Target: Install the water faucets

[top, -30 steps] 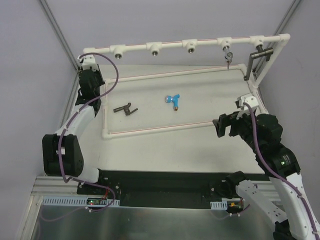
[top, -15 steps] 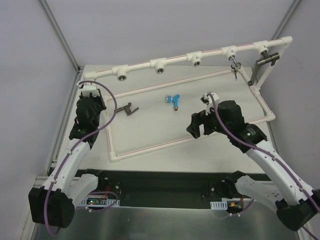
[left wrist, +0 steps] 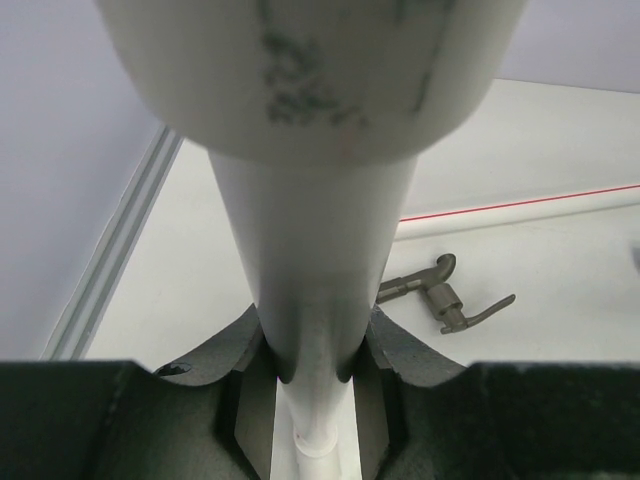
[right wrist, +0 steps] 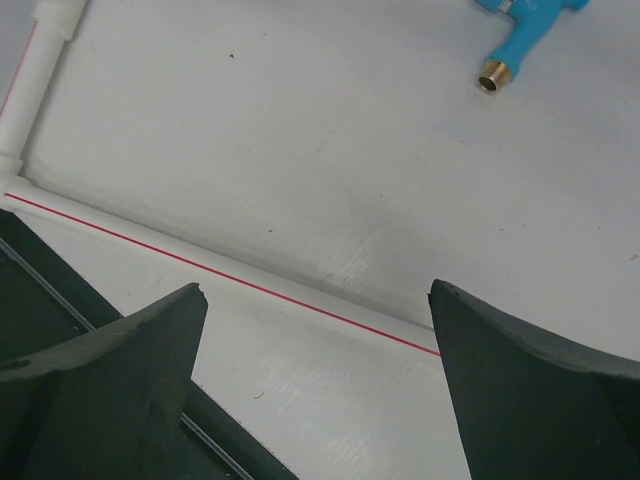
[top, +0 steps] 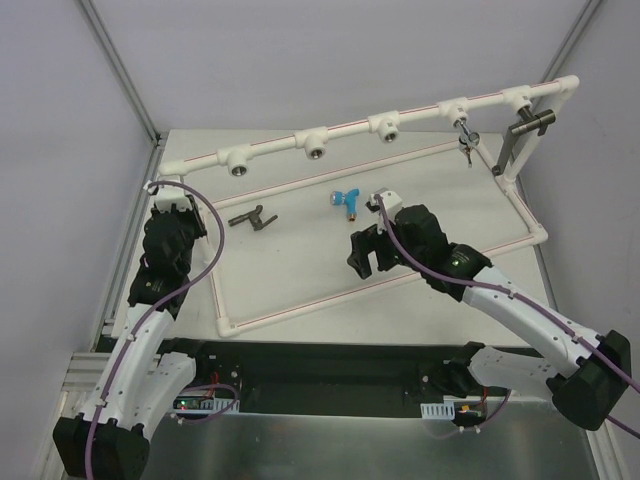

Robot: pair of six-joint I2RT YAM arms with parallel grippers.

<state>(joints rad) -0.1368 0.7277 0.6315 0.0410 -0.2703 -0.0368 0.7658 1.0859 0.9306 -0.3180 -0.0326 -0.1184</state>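
The dark grey metal faucet [top: 252,217] lies on the table inside the white pipe frame [top: 300,305]; it also shows in the left wrist view [left wrist: 445,295]. The blue-handled faucet [top: 346,200] lies near the middle, and its brass end shows in the right wrist view [right wrist: 520,30]. My left gripper [top: 168,212] is shut on the frame's left upright pipe [left wrist: 315,250]. My right gripper [top: 360,257] is open and empty, just near of the blue faucet, over the frame's near pipe [right wrist: 250,285]. A small metal faucet [top: 465,138] hangs from a socket on the top bar.
The top bar carries several round threaded sockets [top: 315,150]. A dark metal handle [top: 530,122] stands at the frame's far right corner. The frame lies skewed on the table. A black base plate [top: 320,360] runs along the near edge.
The pipe frame has swung, its left end coming nearer with my left gripper. My right gripper has moved left toward the blue faucet, still open.
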